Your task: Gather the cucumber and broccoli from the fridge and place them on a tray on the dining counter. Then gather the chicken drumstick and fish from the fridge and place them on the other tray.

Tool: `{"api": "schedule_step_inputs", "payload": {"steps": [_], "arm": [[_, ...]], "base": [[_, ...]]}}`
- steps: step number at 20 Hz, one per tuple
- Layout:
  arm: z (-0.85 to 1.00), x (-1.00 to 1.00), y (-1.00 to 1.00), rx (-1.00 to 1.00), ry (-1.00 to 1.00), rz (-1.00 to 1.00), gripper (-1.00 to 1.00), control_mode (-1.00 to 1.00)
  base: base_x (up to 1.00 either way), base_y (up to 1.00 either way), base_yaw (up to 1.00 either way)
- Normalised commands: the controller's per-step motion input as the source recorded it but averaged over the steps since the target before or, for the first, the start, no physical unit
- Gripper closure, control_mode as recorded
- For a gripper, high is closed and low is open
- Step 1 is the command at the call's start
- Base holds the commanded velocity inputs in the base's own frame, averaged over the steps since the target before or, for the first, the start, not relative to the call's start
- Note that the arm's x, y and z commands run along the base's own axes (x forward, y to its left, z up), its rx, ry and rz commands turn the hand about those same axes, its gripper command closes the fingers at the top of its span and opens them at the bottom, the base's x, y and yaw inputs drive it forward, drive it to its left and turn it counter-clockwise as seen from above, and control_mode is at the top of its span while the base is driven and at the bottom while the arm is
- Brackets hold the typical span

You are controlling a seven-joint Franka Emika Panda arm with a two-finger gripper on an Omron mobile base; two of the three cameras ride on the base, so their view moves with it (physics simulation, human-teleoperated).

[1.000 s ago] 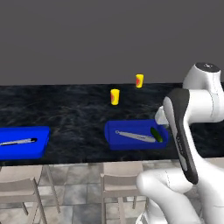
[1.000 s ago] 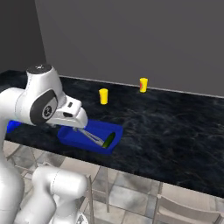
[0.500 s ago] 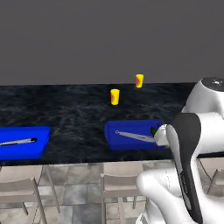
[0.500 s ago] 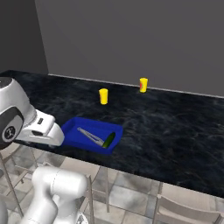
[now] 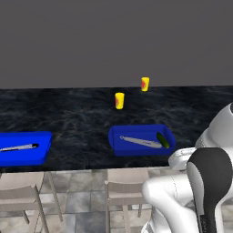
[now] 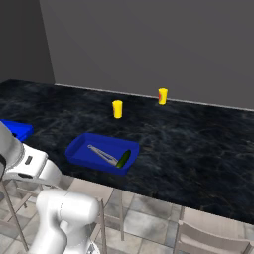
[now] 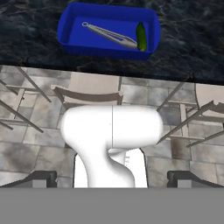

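Note:
The cucumber [image 5: 162,139] [image 6: 123,158] [image 7: 141,36] lies at the right end of a blue tray [image 5: 119,148] [image 6: 79,149] [image 7: 70,37] on the black dining counter [image 5: 68,118] [image 6: 198,149], beside a thin grey utensil [image 7: 109,35]. A second blue tray [image 5: 43,154] [image 6: 17,130] with another grey utensil sits further left. My gripper [image 7: 113,178] is open and holds nothing. It hangs back from the counter, low over my own base, and looks toward the tray from a distance. The fridge, broccoli, chicken drumstick and fish are out of view.
Two yellow cups [image 5: 119,100] [image 5: 144,83] stand on the counter behind the tray. Wooden chairs [image 5: 125,193] [image 7: 89,94] are tucked under the counter's front edge above a tiled floor. A grey wall runs behind the counter.
The arm has drawn back from above the cucumber's tray and folded down toward the base. The cucumber stays in the tray. The scene itself has not shifted.

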Motion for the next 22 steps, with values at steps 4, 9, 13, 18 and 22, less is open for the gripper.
{"api": "schedule_step_inputs", "payload": {"steps": [4, 9, 13, 18, 22], "arm": [[0.00, 0.00, 0.00, 0.00, 0.00, 0.00, -1.00, -1.00], [0.00, 0.00, 0.00, 0.00, 0.00, 0.00, -1.00, 1.00], [0.00, 0.00, 0.00, 0.00, 0.00, 0.00, -1.00, 1.00], [0.00, 0.00, 0.00, 0.00, 0.00, 0.00, -1.00, 1.00], [0.00, 0.00, 0.00, 0.00, 0.00, 0.00, -1.00, 1.00]], "base": [[0.00, 0.00, 0.00], [-0.11, 0.02, 0.00], [-0.21, 0.60, -0.05], [-0.07, 0.96, -0.11], [-0.04, 1.00, -0.15]]}}
